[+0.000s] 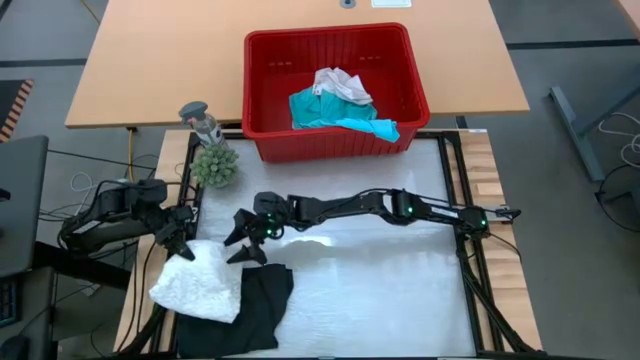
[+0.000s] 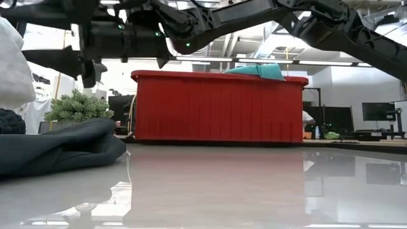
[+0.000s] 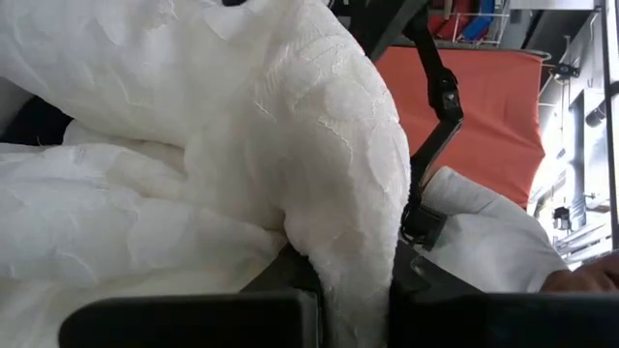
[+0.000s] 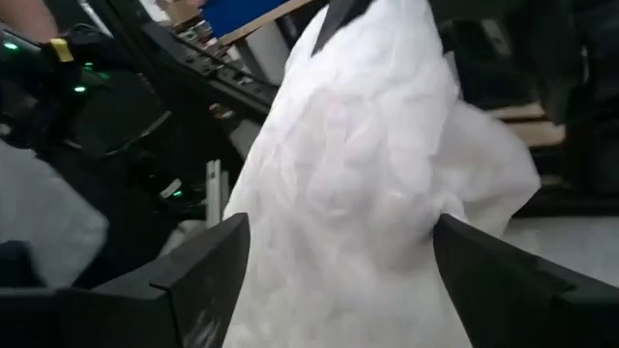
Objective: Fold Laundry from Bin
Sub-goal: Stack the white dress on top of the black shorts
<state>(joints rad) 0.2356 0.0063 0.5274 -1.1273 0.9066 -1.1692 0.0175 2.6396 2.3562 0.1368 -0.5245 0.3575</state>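
White lacy garment — held up over the table's near left, partly overlapping a black garment; soft, light, likely slipping when tugged. Left gripper is pinching its far edge; right gripper is hovering beside, jaws spread — a free hem looks best.

I see a white lacy cloth bunched in a heap, one fold pinched between my left fingers. It overlaps a black cloth lying flat just beside and below my spread right fingers. Well beyond both, the red bin stands upright holding a crumpled teal cloth and another white one.
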